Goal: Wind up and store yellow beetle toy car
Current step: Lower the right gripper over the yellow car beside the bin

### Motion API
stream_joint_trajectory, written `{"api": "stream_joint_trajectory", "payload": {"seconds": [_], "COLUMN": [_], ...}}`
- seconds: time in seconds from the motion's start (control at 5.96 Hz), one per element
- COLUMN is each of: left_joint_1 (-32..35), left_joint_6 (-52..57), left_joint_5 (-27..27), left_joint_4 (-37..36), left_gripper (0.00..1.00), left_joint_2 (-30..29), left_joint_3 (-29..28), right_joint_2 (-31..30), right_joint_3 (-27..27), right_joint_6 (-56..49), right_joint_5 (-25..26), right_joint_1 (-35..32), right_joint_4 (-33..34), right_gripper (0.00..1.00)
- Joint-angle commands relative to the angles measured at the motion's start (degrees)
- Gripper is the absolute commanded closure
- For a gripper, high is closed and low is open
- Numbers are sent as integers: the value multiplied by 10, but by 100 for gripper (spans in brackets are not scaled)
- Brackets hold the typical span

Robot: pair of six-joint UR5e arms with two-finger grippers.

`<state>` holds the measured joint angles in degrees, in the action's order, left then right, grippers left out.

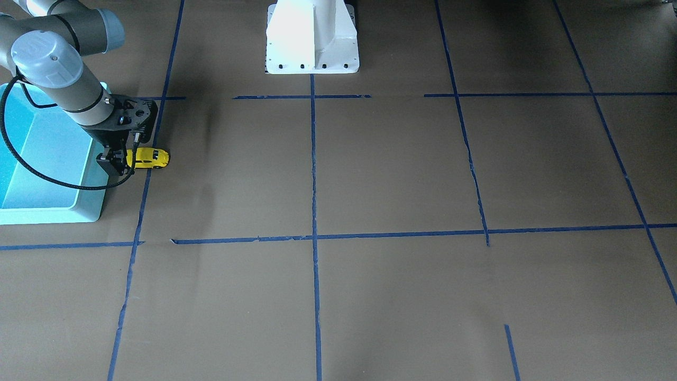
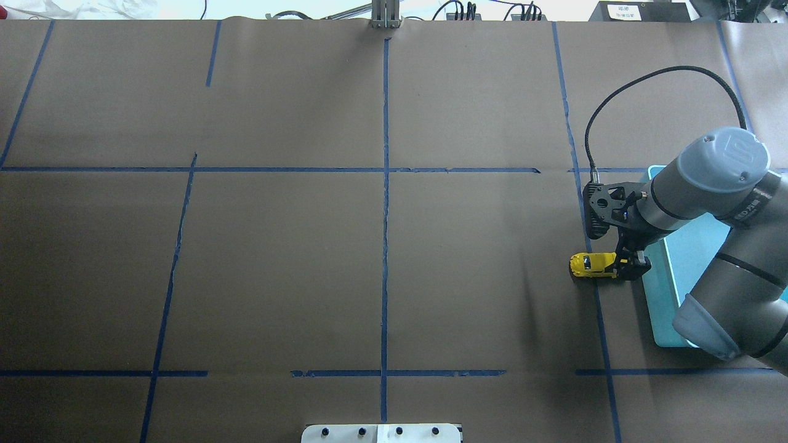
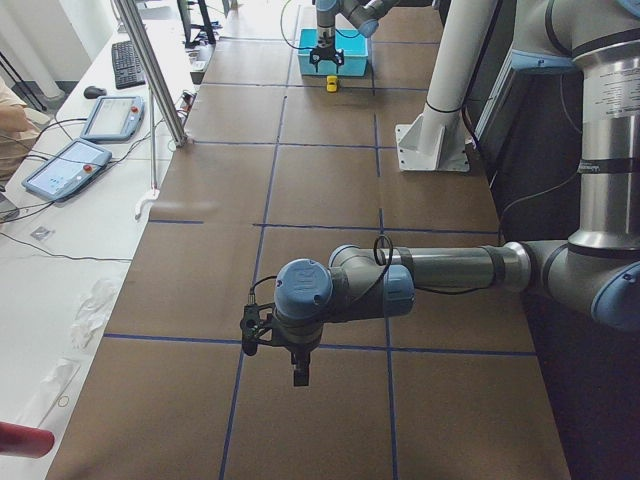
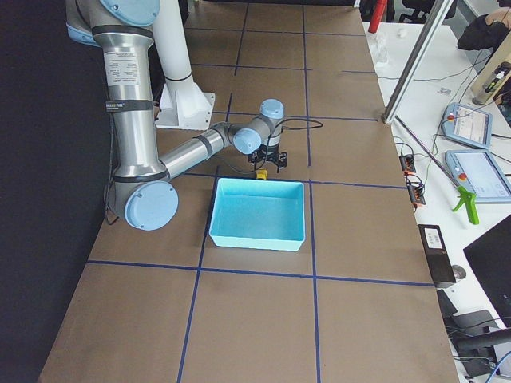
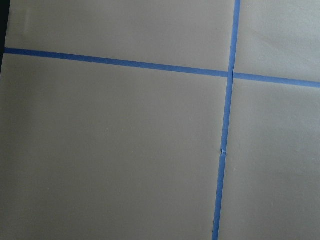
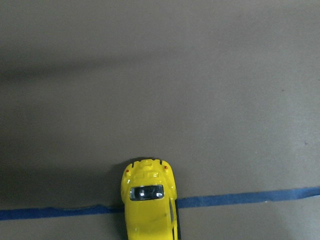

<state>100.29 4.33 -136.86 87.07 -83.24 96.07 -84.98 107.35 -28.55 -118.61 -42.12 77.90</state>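
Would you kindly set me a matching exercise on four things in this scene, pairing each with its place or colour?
Things:
1. toy car
2. bin
3. left hand
4. robot base

Descriptions:
A. plain white
B. lying across a blue tape line
C. turquoise, right beside the car
D. above bare brown paper, far from the car

Pairs: 1-B; 2-C; 3-D; 4-A
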Motion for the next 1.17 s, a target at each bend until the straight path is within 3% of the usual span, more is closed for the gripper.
{"api": "stream_joint_trajectory", "payload": {"seconds": [0.0,1.01], "left_joint_1": [0,0], "left_joint_6": [0,-1], "left_joint_5": [-1,-1], "left_joint_4": [4,81], "left_gripper": [0,0], "left_joint_2": [-3,-4], "left_joint_3": [-8,-12], "right_joint_2": [-1,-14], "right_joint_3": [-17,-22], "right_joint_6": [2,4], "right_joint_5": [0,3], "right_joint_1": [19,39], "right_joint_4": [-17,-21], "right_gripper": [0,0]}}
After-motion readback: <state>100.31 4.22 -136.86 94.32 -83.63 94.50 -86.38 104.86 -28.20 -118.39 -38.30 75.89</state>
